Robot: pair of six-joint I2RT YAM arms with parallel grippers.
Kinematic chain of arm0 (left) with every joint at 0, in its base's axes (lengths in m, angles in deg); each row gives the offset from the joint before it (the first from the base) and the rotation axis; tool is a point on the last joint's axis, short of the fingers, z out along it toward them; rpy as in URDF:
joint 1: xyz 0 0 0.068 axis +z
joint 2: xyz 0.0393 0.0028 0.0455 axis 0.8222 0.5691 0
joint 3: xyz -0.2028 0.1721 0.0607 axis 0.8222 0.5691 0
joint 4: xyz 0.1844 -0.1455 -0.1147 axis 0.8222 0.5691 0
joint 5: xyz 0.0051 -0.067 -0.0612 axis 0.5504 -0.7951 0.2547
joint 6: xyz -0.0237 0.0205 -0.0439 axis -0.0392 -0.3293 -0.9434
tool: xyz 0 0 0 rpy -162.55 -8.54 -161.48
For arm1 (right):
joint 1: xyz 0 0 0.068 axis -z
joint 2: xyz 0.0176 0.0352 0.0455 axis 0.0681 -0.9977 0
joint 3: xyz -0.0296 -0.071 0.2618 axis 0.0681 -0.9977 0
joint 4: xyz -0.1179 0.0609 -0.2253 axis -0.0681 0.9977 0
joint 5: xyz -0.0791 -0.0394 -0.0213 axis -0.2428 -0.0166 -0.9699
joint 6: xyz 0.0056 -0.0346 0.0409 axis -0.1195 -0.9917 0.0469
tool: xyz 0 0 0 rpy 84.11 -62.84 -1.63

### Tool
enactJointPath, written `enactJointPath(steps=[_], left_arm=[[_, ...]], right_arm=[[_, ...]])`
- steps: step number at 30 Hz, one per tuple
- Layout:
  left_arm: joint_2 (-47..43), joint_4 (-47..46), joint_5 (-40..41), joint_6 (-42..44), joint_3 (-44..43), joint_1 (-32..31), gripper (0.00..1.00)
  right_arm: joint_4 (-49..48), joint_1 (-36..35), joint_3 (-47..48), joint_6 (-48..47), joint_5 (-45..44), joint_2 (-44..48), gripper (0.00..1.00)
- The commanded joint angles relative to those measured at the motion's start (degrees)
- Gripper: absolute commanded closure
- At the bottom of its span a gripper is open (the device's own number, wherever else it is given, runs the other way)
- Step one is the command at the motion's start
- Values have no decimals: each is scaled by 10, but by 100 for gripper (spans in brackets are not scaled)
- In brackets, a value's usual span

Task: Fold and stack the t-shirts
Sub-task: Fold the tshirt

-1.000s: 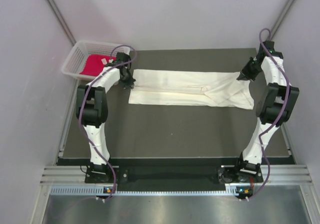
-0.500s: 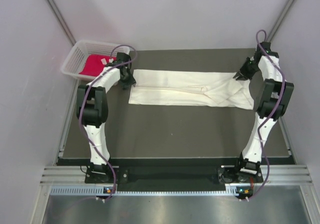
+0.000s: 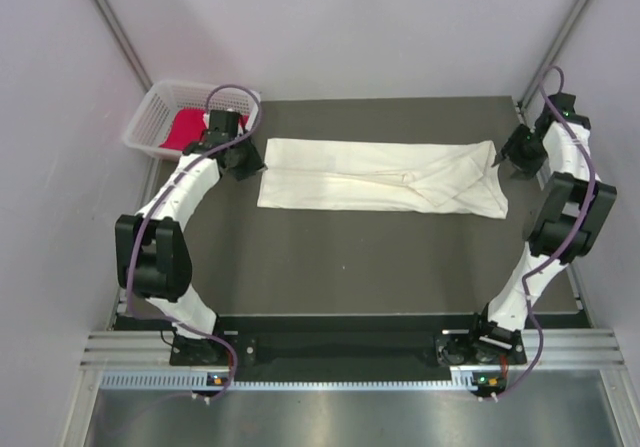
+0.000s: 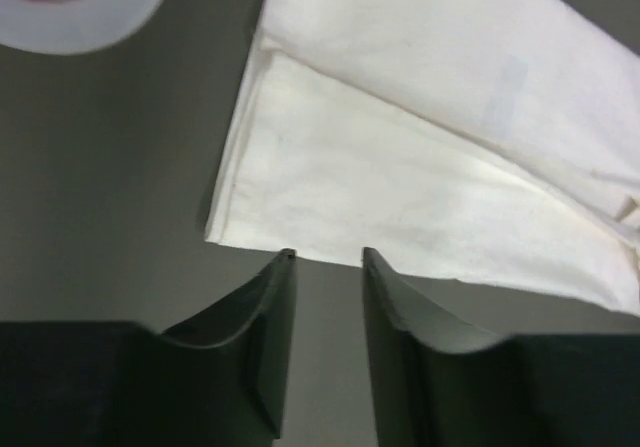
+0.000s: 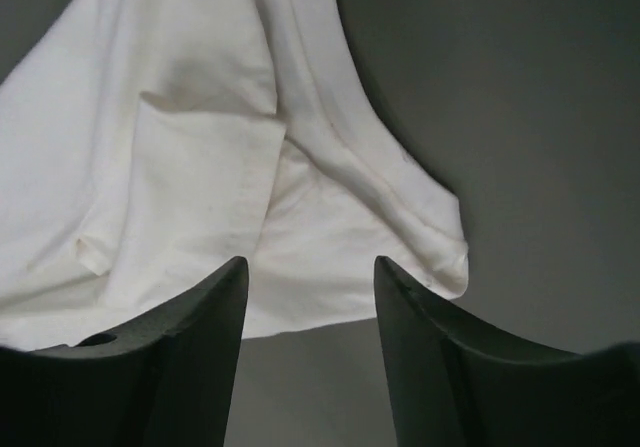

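Cream-white t-shirt [image 3: 380, 175]: folded to a long flat strip on the far half of my dark table [image 3: 350, 257]. Its long axis runs 9 to 3 o'clock in the top view.
Cloth detail: one long crease down the strip, and a bunched, layered flap toward the 3 o'clock end.
Red t-shirt [image 3: 178, 129]: crumpled inside the white mesh basket [image 3: 148, 122] at the table's 10 o'clock corner, not touching the cream one.
L gripper [image 3: 250, 163]: mine, at the strip's 9 o'clock end, betw. basket and cloth.
L gripper state: jaws a narrow way apart, nothing held; bare table shows thru the gap.
L wrist view: my dark fingers [image 4: 270, 317] point to 12 o'clock, tips just beside the cloth's near edge. The cloth corner sits at 10 o'clock from the tips. The blurred white rim w/ a hint of pink at far 10 o'clock is prob. the basket.
R gripper [image 3: 500, 159]: mine, at the strip's 3 o'clock end, just beside the cloth.
R gripper state: jaws wider apart than the L pair, nothing held.
R wrist view: folded cream layers fill 9 to 12 o'clock. A rounded hem corner lies at 3 o'clock from the tips, w/ bare table from 1 to 3 o'clock.
Contact: neither set of tips touches the cloth.
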Motion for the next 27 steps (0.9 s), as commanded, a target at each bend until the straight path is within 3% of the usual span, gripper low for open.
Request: enactJointPath(steps=[1, 3, 4, 7, 16, 27], left_arm=[[11, -60, -78, -4, 34, -5, 65], [44, -59, -103, -2, 19, -10, 71], [55, -60, -107, 4, 13, -11, 72], [94, -67, -113, 15, 0, -11, 73], [155, -9, -72, 38, -15, -11, 71], [146, 28, -26, 66, 47, -6, 71]], right_arm=[[-47, -6, -96, 0, 23, 78, 48], [-58, -5, -126, 6, 49, 94, 52], [-60, -6, -147, 6, 52, 97, 63], [-71, -6, -180, 2, 61, 110, 74], [-79, 1, -199, -26, 55, 84, 78], [-99, 48, -231, -59, -58, 45, 76]])
